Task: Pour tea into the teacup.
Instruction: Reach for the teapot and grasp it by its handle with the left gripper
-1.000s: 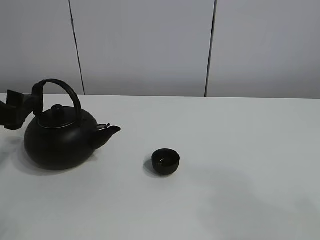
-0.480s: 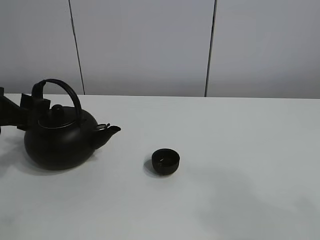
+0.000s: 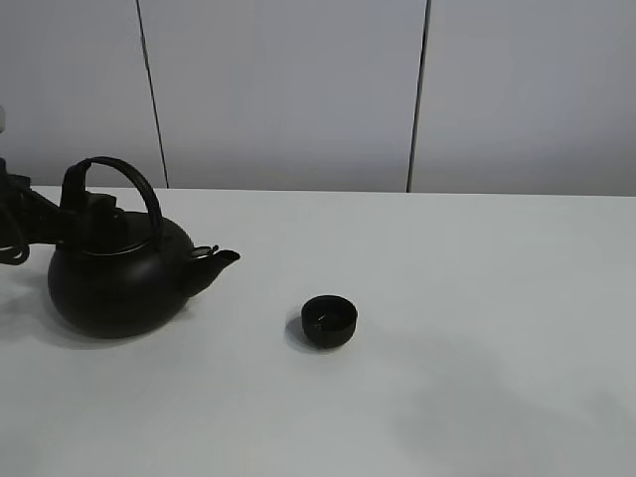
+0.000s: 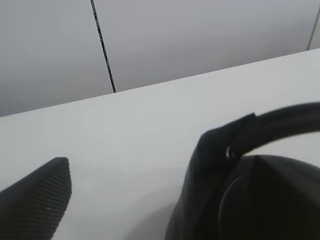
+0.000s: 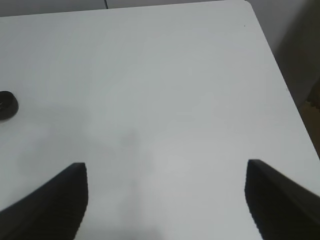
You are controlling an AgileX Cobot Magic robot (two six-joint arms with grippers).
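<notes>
The big black kettle (image 3: 119, 283) with an arched handle (image 3: 139, 189) stands on the white table (image 3: 477, 298) at the left. The tiny black teacup (image 3: 329, 321) sits to its right, apart from the spout (image 3: 221, 258). My left gripper (image 3: 87, 212) is at the left foot of the handle, open. In the left wrist view one finger (image 4: 40, 200) shows beside the kettle (image 4: 260, 200); the other is hidden. My right gripper (image 5: 165, 200) is open and empty over bare table, with the teacup (image 5: 6, 106) at that view's edge. It is out of the high view.
A grey panelled wall (image 3: 288, 89) rises behind the table's far edge. The right wrist view shows the table's corner and side edge (image 5: 280, 75).
My left gripper has moved right, from left of the kettle's handle to the foot of the handle. The kettle and teacup have stayed put.
</notes>
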